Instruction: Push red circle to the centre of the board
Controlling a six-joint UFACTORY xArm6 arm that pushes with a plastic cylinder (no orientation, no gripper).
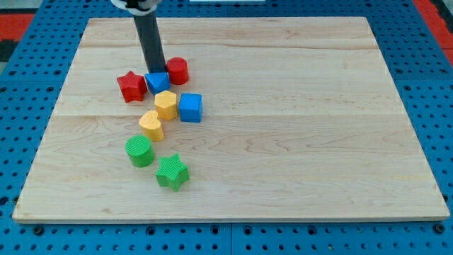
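Observation:
The red circle (178,71) stands in the upper left part of the wooden board (297,127). My tip (154,71) is at the lower end of the dark rod, just left of the red circle and right behind a small blue block (157,82), which hides the very end. A red star (132,86) lies to the left of the blue block.
Below the group lie a yellow hexagon (166,104), a blue cube (190,108), a yellow heart (151,125), a green circle (139,151) and a green star (172,172). A blue pegboard (42,64) surrounds the board.

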